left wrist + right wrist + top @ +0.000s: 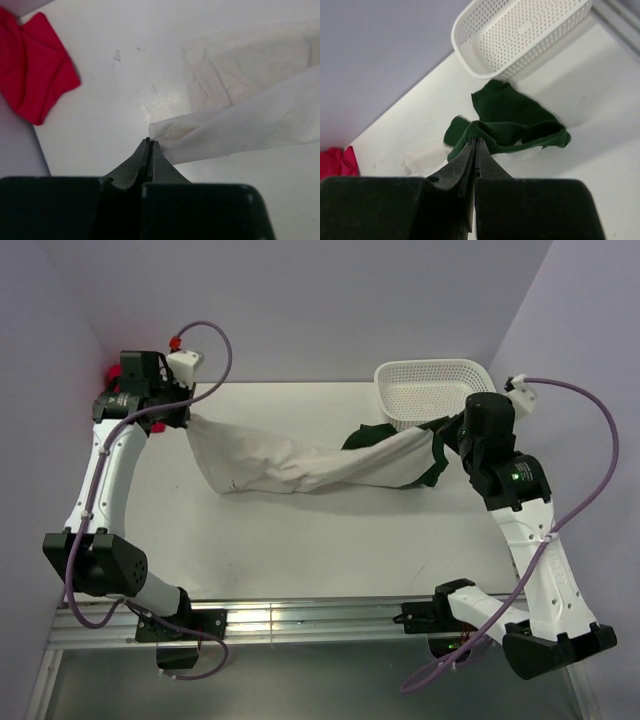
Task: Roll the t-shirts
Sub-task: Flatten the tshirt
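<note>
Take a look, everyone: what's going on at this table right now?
The left gripper is shut on one end of the off-white t-shirt, which is stretched across the table. The right gripper is shut at the green part of the same t-shirt, beside the white basket. Nothing is rolled yet.

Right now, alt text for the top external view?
An off-white t-shirt hangs stretched across the white table between the left gripper, far left, and the right gripper, both shut on it. Its dark green part bunches around its right end, beside a white basket.
</note>
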You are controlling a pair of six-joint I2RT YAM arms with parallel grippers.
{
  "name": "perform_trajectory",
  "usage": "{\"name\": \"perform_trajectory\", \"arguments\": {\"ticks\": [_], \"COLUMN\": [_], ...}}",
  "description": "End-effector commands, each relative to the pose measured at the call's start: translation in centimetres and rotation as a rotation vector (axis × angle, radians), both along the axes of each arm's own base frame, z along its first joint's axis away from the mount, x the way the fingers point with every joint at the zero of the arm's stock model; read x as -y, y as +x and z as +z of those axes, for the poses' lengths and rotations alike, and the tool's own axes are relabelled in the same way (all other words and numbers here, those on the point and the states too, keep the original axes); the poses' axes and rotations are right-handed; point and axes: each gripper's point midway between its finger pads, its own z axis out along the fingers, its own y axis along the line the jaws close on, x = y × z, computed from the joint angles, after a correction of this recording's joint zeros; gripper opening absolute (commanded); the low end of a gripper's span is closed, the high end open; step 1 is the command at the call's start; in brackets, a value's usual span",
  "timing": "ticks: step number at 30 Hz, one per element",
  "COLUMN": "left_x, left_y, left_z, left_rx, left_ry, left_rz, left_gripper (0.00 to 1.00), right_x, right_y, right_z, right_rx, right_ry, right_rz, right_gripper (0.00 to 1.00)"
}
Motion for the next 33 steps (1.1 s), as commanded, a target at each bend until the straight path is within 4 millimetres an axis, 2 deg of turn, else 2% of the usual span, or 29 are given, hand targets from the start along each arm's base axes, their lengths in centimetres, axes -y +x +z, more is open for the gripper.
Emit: {"name": "perform_trajectory", "arguments": {"ticks": [1,2,4,5,7,9,10,12,13,15,16,18,19,20,21,22,23,24,27,30,32,33], "left_x": [-2.4,-2.7,-4.4,-4.8,-5.7,-6.0,-6.4,-6.2,-6.1,-6.3,-6.6,-7.0,-7.1,-7.2,-7.4,-7.6,-8.0,-8.3,-8.6,-8.7,-8.6,-8.4], "left_y": [1.3,1.6,2.2,2.4,2.7,2.7,2.4,1.7,1.0,0.4,-1.2,-2.6,-4.2,-5.0,-5.8,-7.2,-7.7,-8.6,-9.5,-10.1,-10.2,-10.2], "left_z": [3.6,4.8,5.2,6.4,7.4,7.1,6.3,4.9,2.1,-0.7,-4.2,-6.9,-9.9,-11.2,-12.2,-14.4,-15.2,-16.6,-17.9,-18.8,-19.0,-19.2], "left_rx": [0.077,0.103,0.104,0.125,0.139,0.127,0.108,0.074,0.006,-0.028,-0.104,-0.149,-0.218,-0.251,-0.270,-0.321,-0.334,-0.367,-0.406,-0.432,-0.437,-0.440], "left_ry": [0.013,0.012,0.008,0.007,0.000,-0.004,-0.004,0.006,0.009,0.049,0.065,0.110,0.113,0.119,0.137,0.138,0.155,0.158,0.156,0.142,0.133,0.122], "left_rz": [0.058,0.066,0.109,0.116,0.133,0.128,0.130,0.094,0.083,0.051,0.052,0.018,0.005,-0.009,-0.032,-0.037,-0.049,-0.048,-0.061,-0.063,-0.063,-0.067], "left_gripper": [0.00,0.00,0.00,0.00,0.00,0.00,0.00,0.00,0.00,0.00,0.00,0.00,0.00,0.00,0.00,0.00,0.00,0.00,0.00,0.00,0.00,0.00], "right_x": [2.3,2.6,3.3,3.6,4.2,4.3,4.2,3.9,3.5,2.4,2.0,0.9,0.5,0.1,-0.6,-1.1,-1.4,-1.8,-1.7,-1.3,-0.8,-0.7], "right_y": [-0.7,-0.8,-0.8,-0.9,-0.9,-1.2,-1.4,-1.4,-1.6,-1.9,-2.6,-3.1,-3.5,-4.7,-4.8,-6.0,-6.3,-6.8,-7.8,-8.9,-8.9,-9.2], "right_z": [2.6,3.2,3.7,4.1,4.1,3.5,1.7,-0.4,-4.4,-7.1,-11.9,-14.7,-16.4,-19.9,-21.0,-24.1,-24.9,-26.5,-27.8,-28.2,-27.3,-27.1], "right_rx": [0.022,0.034,0.043,0.050,0.052,0.045,0.017,0.001,-0.072,-0.071,-0.154,-0.148,-0.162,-0.218,-0.214,-0.266,-0.262,-0.281,-0.300,-0.309,-0.268,-0.271], "right_ry": [-0.068,-0.071,-0.064,-0.064,-0.061,-0.055,-0.047,-0.020,0.003,0.065,0.098,0.165,0.210,0.234,0.274,0.319,0.342,0.373,0.384,0.379,0.367,0.361], "right_rz": [-0.050,-0.054,-0.064,-0.070,-0.084,-0.090,-0.084,-0.079,-0.075,-0.041,-0.048,-0.019,-0.028,-0.025,-0.005,-0.014,-0.006,-0.008,-0.023,-0.040,-0.058,-0.063], "right_gripper": [0.00,0.00,0.00,0.00,0.00,0.00,0.00,0.00,0.00,0.00,0.00,0.00,0.00,0.00,0.00,0.00,0.00,0.00,0.02,0.21,0.35,0.38]}}
